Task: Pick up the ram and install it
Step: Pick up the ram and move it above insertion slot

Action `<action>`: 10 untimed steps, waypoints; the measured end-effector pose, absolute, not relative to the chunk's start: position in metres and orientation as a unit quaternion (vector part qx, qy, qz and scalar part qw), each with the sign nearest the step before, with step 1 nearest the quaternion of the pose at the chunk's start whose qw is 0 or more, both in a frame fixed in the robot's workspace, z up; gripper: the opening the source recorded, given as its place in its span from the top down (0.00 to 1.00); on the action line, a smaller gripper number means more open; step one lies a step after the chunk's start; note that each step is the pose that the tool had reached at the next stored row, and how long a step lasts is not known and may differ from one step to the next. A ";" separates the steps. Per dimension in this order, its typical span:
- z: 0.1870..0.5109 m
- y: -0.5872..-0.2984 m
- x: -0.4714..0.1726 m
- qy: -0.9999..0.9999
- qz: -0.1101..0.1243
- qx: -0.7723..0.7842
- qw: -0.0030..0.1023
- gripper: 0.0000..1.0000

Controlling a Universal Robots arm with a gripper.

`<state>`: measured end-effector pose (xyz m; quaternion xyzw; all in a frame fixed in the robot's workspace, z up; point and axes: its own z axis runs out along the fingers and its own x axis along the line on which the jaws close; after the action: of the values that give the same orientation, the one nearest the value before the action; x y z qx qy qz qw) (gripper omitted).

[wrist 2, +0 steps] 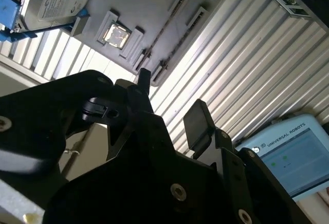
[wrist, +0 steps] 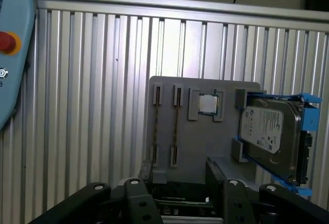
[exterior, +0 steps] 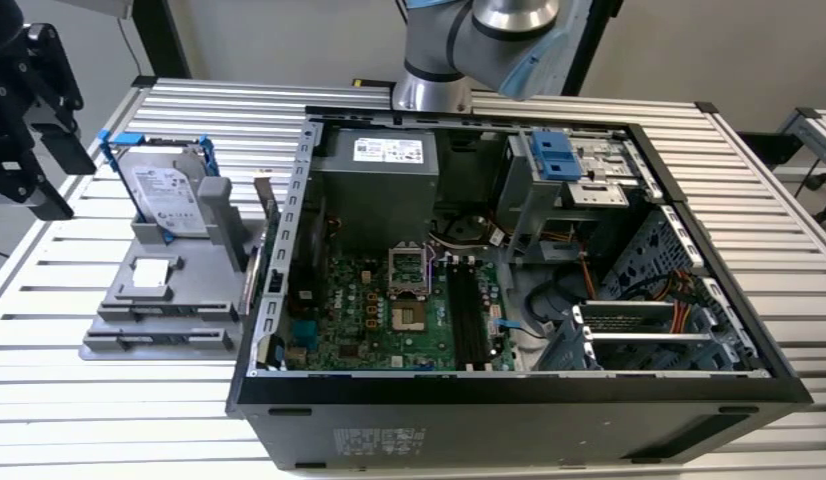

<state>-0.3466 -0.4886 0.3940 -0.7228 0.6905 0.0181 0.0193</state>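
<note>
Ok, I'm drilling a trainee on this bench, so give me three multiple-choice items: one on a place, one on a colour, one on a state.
1. Where does the hard drive stand?
A) on the bare table
B) on the grey holder, at the exterior view's left of the computer case
C) between the jaws

2. Its bracket is:
A) blue
B) red
C) yellow

3. The jaws of the gripper are:
A) shut on a cable
B) shut on the hard drive
C) open and empty

Answers: 1 B, the drive stands upright on the holder outside the case; 2 A, blue frames the drive; 3 C, both wrist views show a clear gap between the jaws.
</note>
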 end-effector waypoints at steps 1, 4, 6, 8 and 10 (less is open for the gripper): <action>0.394 -0.489 -0.347 0.691 0.018 -0.723 0.019 0.00; 0.394 -0.489 -0.347 0.691 0.018 -0.723 0.019 0.00; 0.393 -0.489 -0.347 0.691 0.017 -0.723 0.018 0.00; 0.391 -0.489 -0.347 0.691 0.015 -0.723 0.016 0.00; 0.388 -0.489 -0.347 0.691 0.013 -0.723 0.014 0.00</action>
<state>-0.3466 -0.4885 0.3885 -0.7230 0.6906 0.0134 0.0144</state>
